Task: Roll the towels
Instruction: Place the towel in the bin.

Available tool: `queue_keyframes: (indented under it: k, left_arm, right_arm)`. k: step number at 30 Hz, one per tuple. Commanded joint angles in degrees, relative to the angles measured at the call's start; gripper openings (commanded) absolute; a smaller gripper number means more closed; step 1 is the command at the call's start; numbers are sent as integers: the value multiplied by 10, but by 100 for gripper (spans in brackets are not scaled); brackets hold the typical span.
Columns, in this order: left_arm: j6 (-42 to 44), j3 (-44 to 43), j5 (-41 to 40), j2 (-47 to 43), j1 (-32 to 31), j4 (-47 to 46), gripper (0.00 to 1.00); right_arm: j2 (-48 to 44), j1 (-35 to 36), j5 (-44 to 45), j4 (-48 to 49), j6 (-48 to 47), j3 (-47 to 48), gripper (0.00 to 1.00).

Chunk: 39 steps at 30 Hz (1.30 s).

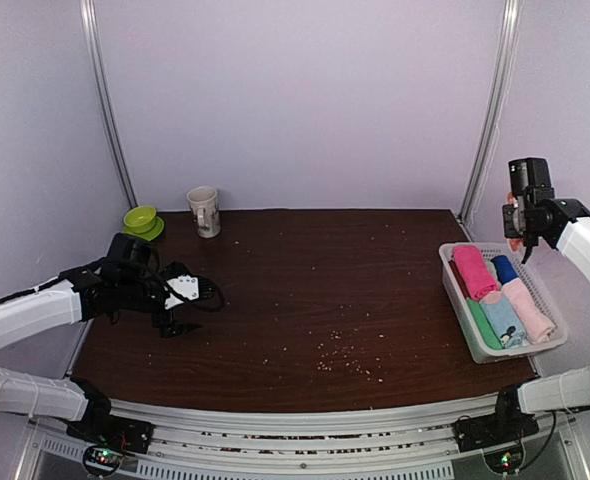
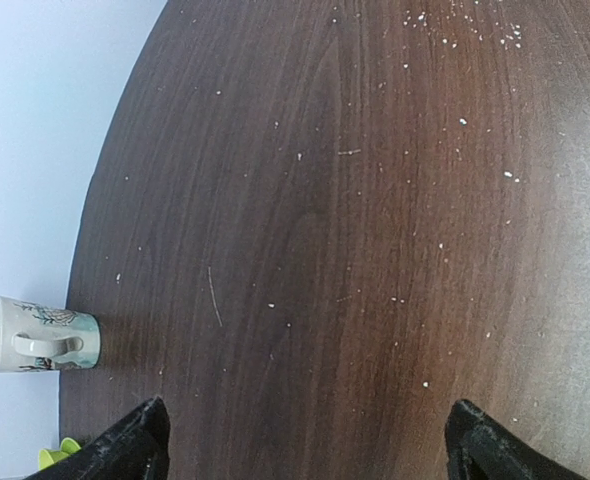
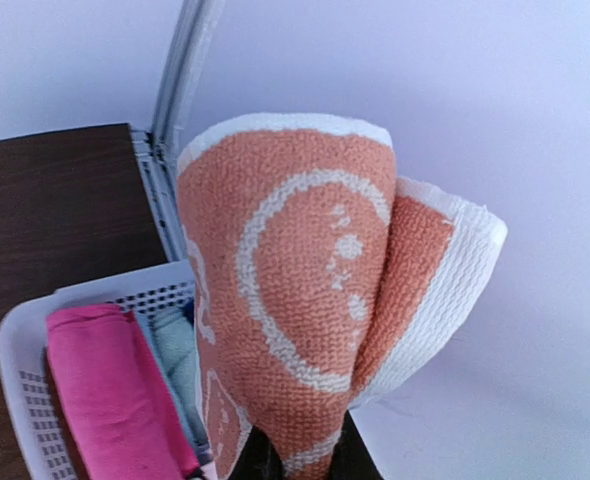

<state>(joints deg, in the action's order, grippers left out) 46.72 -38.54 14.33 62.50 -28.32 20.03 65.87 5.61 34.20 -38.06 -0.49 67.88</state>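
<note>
The orange-peach towel (image 3: 305, 300) with white prints is bunched in my right gripper (image 3: 295, 462), which is shut on its lower end and holds it up in the air. In the top view that gripper (image 1: 521, 222) is raised beyond the far end of the white basket (image 1: 457, 297). The hot pink towel (image 1: 472, 272) lies rolled in the basket's left side, and it also shows in the right wrist view (image 3: 110, 390). My left gripper (image 1: 197, 308) is open and empty, low over the table's left side, with its jaws wide apart over bare wood (image 2: 310, 440).
The basket also holds pale pink (image 1: 528, 310), light blue (image 1: 501, 318), green and dark blue rolls. A printed mug (image 1: 204, 211) and green bowls (image 1: 142, 221) stand at the back left. White crumbs are scattered over the dark table. Metal frame posts stand at the back corners.
</note>
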Motion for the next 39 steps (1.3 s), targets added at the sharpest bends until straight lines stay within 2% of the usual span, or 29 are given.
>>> queue_keyframes:
  k: [1, 7, 14, 20, 39]
  left_arm:
    - [-11, 7, 15, -10, 5, -11, 98]
    - [-8, 26, 17, -16, 5, -19, 98]
    - [-11, 36, 23, -38, 5, -17, 98]
    - [-13, 41, 36, -54, 5, -12, 98]
    - [-10, 48, 57, -76, 5, 2, 98]
  right_arm:
    - [31, -8, 179, -13, -24, -10, 0]
    - [89, -8, 279, 10, -61, -11, 0]
    - [150, -7, 292, 89, -143, -44, 0]
    - [198, -7, 218, 113, -158, -54, 0]
    - [222, -21, -50, 83, -151, -83, 0]
